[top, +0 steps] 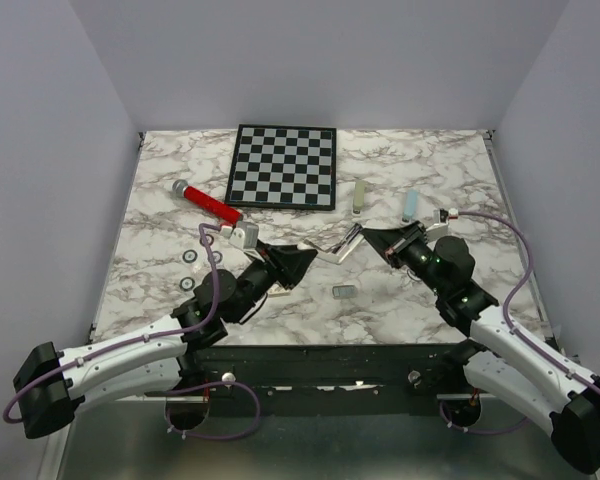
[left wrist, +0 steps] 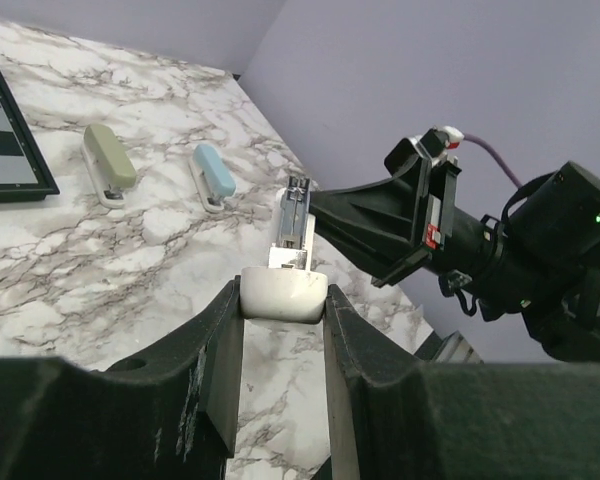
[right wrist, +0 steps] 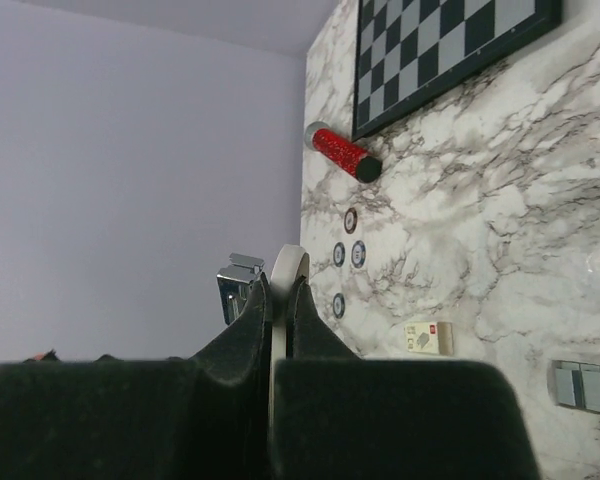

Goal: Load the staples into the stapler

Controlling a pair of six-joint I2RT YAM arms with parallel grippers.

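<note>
A white stapler [top: 335,249] is held open above the table's middle between both grippers. My left gripper [top: 302,257] is shut on its white rounded end [left wrist: 283,294]; the metal magazine [left wrist: 294,216] runs away from it toward the right gripper [left wrist: 380,228]. My right gripper [top: 372,238] is shut on the stapler's thin white arm [right wrist: 286,272], with a chrome part [right wrist: 237,284] just left of the fingers. The staples [top: 344,292], a small flat grey block, lie on the marble below the stapler, touched by neither gripper; they also show in the right wrist view [right wrist: 585,388].
A chessboard [top: 283,165] lies at the back. A red cylinder [top: 208,203], a small beige box [top: 243,235] and four poker chips [top: 191,257] sit at left. A green stapler [top: 359,197] and a blue stapler [top: 410,206] lie behind the right gripper.
</note>
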